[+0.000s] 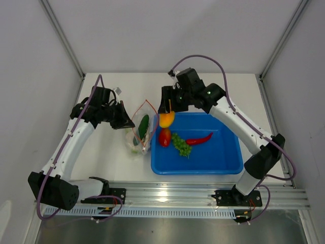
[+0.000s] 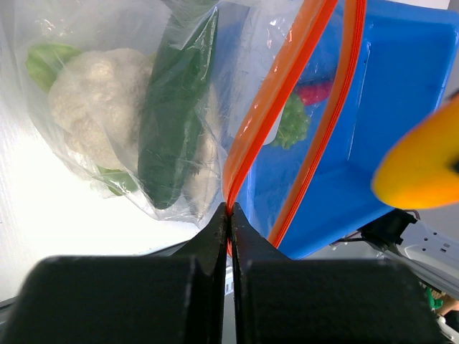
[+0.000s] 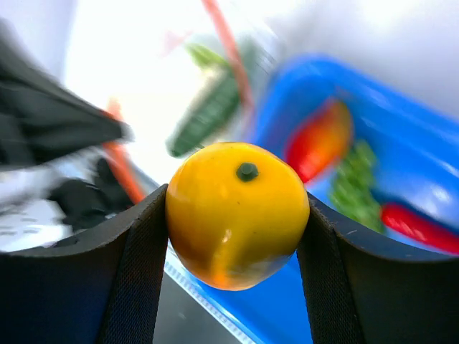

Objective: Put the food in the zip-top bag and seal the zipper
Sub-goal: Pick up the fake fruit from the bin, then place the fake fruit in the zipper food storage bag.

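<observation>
The clear zip-top bag point(image 1: 138, 133) lies left of the blue tray point(image 1: 223, 161), its orange-red zipper point(image 1: 146, 104) held open. Inside are the dark green cucumber point(image 2: 176, 107), white cauliflower point(image 2: 93, 100) and green lettuce point(image 2: 46, 59). My left gripper point(image 2: 229, 209) is shut on the zipper point(image 2: 269, 107) at the bag's mouth. My right gripper point(image 3: 237, 215) is shut on the yellow squash point(image 3: 237, 211), held in the air over the tray's left edge near the bag mouth point(image 1: 166, 118). The red tomato point(image 1: 164, 136), a bunch of green grapes and the red chili point(image 1: 199, 139) lie in the tray. The fish is out of view.
The blue tray stands right of the bag, its left wall touching the bag. White walls enclose the table on three sides. A metal rail point(image 1: 203, 195) runs along the near edge.
</observation>
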`<state>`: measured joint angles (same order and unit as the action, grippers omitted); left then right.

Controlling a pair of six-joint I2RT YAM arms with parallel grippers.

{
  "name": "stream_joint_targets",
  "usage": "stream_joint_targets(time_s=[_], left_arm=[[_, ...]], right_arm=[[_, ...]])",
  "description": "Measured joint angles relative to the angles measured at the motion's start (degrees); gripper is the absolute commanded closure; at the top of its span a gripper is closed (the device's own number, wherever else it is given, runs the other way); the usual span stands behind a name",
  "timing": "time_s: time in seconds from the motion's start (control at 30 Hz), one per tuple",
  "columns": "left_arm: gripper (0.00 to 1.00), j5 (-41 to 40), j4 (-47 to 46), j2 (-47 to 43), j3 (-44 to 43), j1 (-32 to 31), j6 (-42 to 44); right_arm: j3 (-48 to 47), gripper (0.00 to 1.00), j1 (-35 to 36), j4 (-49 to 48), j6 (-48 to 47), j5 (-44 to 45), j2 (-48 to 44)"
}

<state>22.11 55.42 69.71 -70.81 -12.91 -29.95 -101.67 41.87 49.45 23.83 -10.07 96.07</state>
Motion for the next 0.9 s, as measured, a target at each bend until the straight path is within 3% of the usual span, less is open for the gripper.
stream_joint_targets(time_s=[0.2,0.43,0.63,0.9], left_arm=[[0.99,0.6,0.0,0.0,0.0,0.0,0.0],[1.00,0.7,0.0,0.0,-0.1,0.0,-0.1],[1.00,0.8,0.0,0.0,-1.1,0.0,-0.2],[0.99,0.8,0.0,0.0,-1.2,0.0,-0.7]], right_arm=[[-8.0,1.00,0.1,-6.4,3.9,-4.9,3.7],[-10.5,0.96,3.3,-7.6,5.3,-6.4,12.2],[-10.5,0.78,5.7,-6.5,5.0,-6.4,13.4],[-10.5,0.47,5.7,-5.4,3.9,-6.6,13.5]])
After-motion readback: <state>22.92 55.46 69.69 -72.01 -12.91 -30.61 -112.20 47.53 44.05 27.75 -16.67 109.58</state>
